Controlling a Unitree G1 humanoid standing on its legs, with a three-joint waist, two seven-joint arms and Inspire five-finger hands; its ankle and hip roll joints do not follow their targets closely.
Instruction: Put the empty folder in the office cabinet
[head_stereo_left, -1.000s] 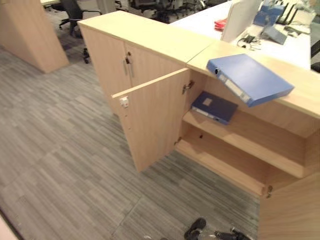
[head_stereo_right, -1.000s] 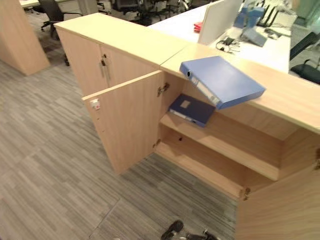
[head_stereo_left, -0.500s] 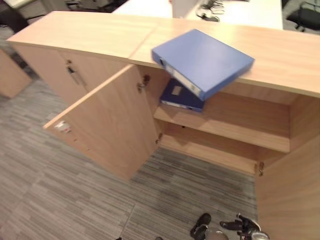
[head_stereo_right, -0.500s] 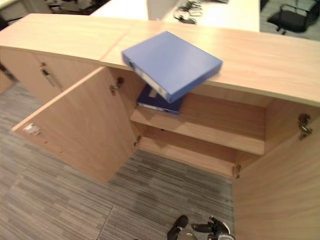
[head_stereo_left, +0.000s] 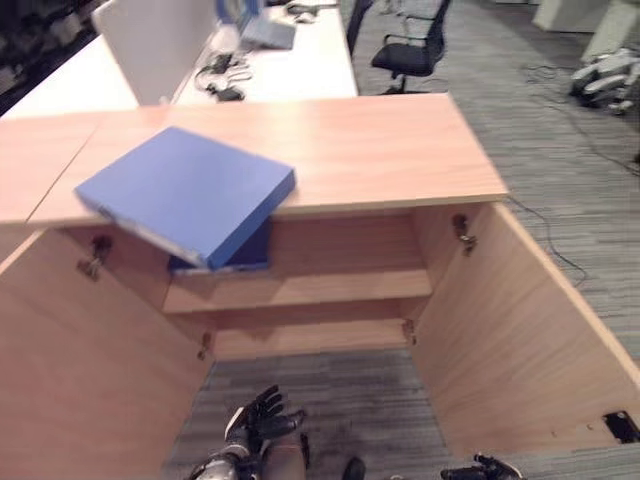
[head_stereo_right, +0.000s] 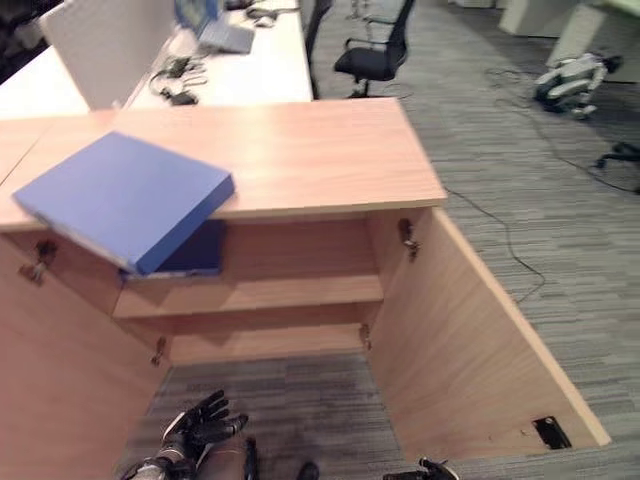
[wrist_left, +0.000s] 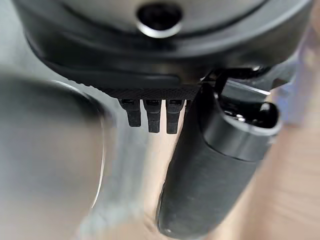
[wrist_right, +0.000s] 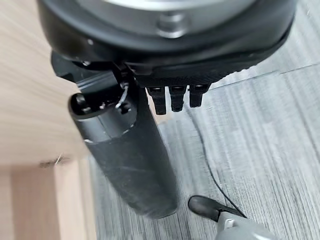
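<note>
Folder — blue, lying flat on top of the cabinet, one corner jutting past the front edge above the open shelves. A second, darker folder sits on the upper shelf just below it. Left hand well above the floor in front of the cabinet, fingers spread wide, holding nothing. Right hand also above the floor — fingers straight, empty. Risk: a careless nudge on the overhanging corner could tip the folder off.
</note>
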